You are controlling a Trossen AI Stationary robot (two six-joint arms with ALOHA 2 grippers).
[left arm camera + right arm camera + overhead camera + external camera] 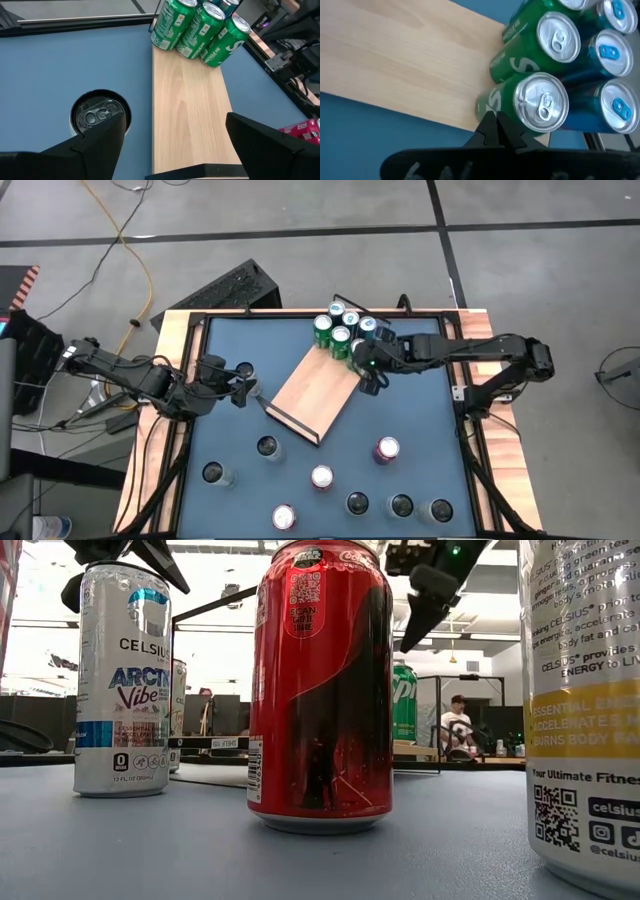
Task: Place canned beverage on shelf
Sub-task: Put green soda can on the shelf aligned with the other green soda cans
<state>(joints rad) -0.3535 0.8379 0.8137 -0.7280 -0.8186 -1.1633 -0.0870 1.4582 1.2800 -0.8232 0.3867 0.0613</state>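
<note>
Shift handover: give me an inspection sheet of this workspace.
Surface: blue tabletop, wooden rim.
Job's things: shelf lying diagonally; green cans and blue cans clustered at its far end.
Clutter: loose cans scattered on the near half of the table.
Grippers: left gripper open, at the shelf's railed end beside a can; right gripper shut, beside the green cans.
Cables: yellow cable on the floor.
Surroundings: person seated behind.
</note>
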